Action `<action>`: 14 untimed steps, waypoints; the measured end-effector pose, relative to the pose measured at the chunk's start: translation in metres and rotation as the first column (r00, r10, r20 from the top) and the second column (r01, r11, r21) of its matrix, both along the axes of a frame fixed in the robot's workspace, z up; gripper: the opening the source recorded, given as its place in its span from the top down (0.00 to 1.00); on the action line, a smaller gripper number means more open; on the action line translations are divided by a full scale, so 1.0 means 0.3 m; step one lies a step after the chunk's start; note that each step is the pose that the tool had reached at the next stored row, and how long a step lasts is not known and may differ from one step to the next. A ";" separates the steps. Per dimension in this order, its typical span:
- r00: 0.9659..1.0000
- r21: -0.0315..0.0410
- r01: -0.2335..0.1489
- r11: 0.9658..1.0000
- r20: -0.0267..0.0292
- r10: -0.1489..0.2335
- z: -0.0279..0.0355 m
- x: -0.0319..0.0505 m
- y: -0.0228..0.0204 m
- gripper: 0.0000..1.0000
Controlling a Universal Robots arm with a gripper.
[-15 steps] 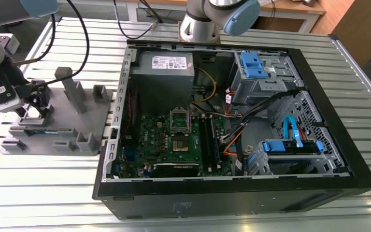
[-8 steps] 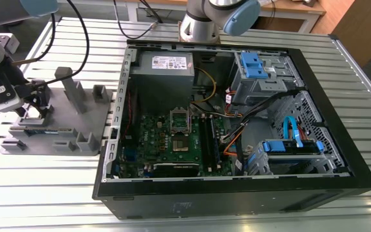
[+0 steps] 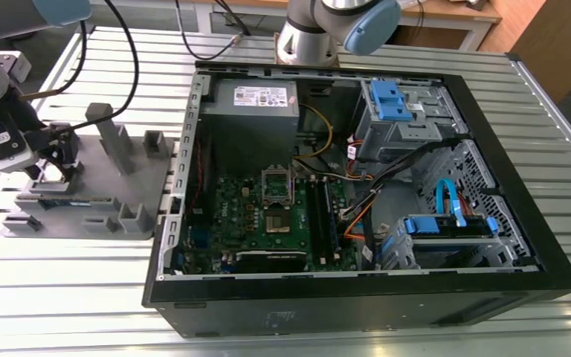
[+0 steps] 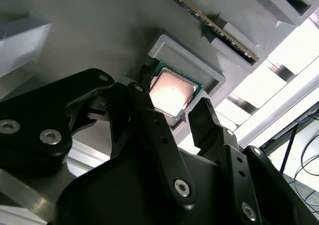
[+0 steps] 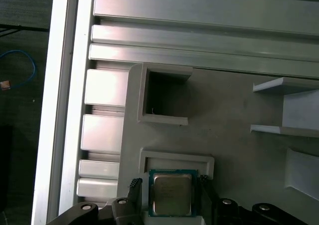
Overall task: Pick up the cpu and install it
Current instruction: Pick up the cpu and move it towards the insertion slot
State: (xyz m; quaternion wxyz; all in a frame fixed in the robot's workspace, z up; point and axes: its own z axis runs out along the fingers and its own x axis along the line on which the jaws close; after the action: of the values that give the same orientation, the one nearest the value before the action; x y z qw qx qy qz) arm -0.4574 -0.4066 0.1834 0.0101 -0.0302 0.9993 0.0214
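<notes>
The cpu (image 5: 172,194) (image 4: 172,91), a small square chip with a dull silvery top and a green rim, lies flat in a shallow recess of the grey block tray (image 3: 97,197) (image 5: 234,150). My gripper (image 3: 53,169) (image 5: 170,185) (image 4: 171,99) is down over that recess at the exterior view's left. Its black fingers (image 5: 134,187) stand on either side of the chip with a narrow gap on each side, so it is open around the cpu. The metal-framed socket (image 3: 277,186) on the green board inside the computer case stands bare.
The open black computer case (image 3: 365,297) lies to the exterior view's right of the tray, with a power supply, cables and blue drive brackets inside. A long thin memory stick (image 4: 209,20) rests in a tray slot. Grey posts (image 3: 117,145) rise from the tray beside my gripper.
</notes>
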 end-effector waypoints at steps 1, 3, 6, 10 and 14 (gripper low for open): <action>1.000 0.000 0.000 1.000 0.000 0.000 0.000 0.000 0.000 0.43; 1.000 0.000 0.000 1.000 0.000 0.000 0.000 0.000 0.000 0.43; 1.000 0.000 0.000 1.000 0.000 0.000 0.000 0.000 0.000 0.44; 1.000 0.000 0.000 1.000 0.000 0.000 0.000 0.000 0.000 0.51; 1.000 0.000 0.000 1.000 0.000 0.000 0.000 0.001 0.000 0.51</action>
State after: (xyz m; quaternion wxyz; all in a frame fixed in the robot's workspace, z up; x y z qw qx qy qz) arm -0.4573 -0.4066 0.1833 0.0101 -0.0302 0.9993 0.0214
